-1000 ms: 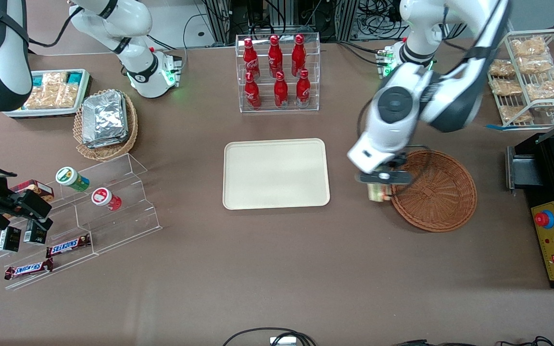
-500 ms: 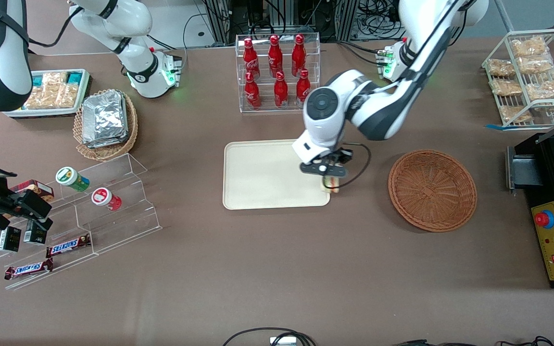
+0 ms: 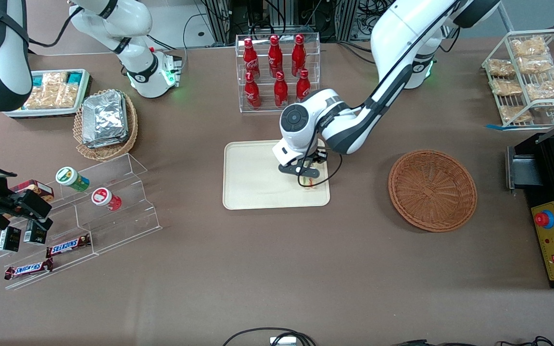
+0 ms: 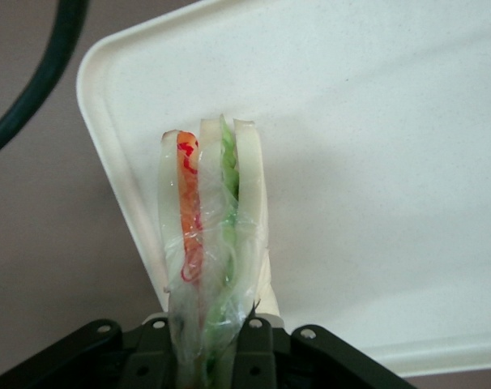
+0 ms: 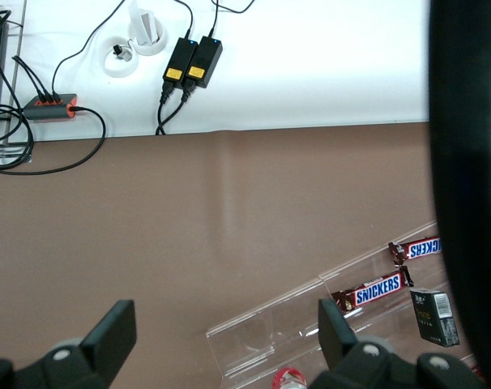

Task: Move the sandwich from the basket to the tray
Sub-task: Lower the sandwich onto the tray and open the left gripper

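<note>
My gripper (image 3: 307,179) hangs over the cream-beige tray (image 3: 258,182), above the tray's end that faces the basket. It is shut on the clear-wrapped sandwich (image 4: 211,243), whose white bread and orange and green layers stick out between the fingers (image 4: 262,352). In the front view the sandwich (image 3: 308,181) shows just under the hand, over the tray surface. Whether it touches the tray (image 4: 375,162) I cannot tell. The reddish-brown wicker basket (image 3: 432,190) stands empty toward the working arm's end of the table.
A clear rack of red bottles (image 3: 277,72) stands farther from the front camera than the tray. A tan basket with foil packs (image 3: 105,122) and stepped acrylic shelves with snacks (image 3: 80,206) lie toward the parked arm's end. A wire rack (image 3: 529,77) and black control box (image 3: 553,240) are near the working arm's end.
The gripper has carried the sandwich from the basket's edge across the table and over the tray, ending above the tray's basket-side end. The basket stays empty.
</note>
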Action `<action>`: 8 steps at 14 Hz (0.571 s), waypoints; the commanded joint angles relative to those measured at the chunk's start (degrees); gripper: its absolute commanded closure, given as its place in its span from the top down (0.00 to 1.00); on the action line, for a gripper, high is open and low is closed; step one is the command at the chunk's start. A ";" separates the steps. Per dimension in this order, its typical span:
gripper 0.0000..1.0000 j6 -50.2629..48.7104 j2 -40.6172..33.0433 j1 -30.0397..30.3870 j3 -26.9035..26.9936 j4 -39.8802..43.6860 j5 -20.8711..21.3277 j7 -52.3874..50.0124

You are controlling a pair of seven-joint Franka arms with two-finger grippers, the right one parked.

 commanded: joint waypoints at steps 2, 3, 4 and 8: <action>0.00 0.68 2.25 -0.69 0.23 1.81 1.53 -3.14; 0.00 0.68 2.34 -0.69 0.23 1.81 1.44 -3.23; 0.05 0.68 2.43 -1.21 0.23 1.81 1.35 -3.32; 0.77 0.68 3.22 -2.36 0.32 1.90 1.62 -3.59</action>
